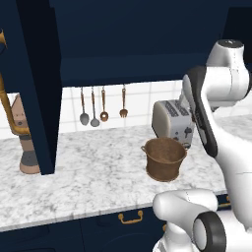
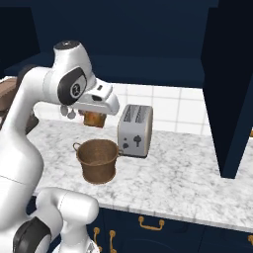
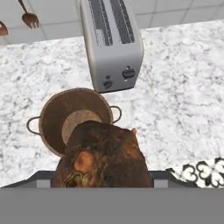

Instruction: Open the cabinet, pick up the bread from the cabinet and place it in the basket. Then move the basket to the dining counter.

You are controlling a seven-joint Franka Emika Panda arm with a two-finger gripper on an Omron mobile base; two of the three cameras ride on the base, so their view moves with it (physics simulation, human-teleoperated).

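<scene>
The bread (image 3: 105,157), a chunky golden-brown lump, sits directly in front of the hand camera, between the jaws of the end effector (image 2: 95,118), which stand wide and are closed on the bread's two sides; the fingertips themselves are hidden behind it. In the right base view the bread hangs below the white hand, up off the marble surface (image 2: 188,173) and at about 12 o'clock from the basket (image 2: 98,159). In the hand view the bread overlaps the lower right rim of the basket, whose round open mouth and pale floor lie at about 11 o'clock from the bread, so the bread is offset from the basket's centre. The lump is nearly as wide as it is long; its long axis cannot be told with confidence. The basket stands upright on the surface, its two small handles pointing toward 9 and 3 o'clock in the hand view. The silver toaster (image 3: 111,41) stands just beyond it, at 1 o'clock. An open cabinet (image 1: 37,83) door hangs over the surface at the left of the left base view.
</scene>
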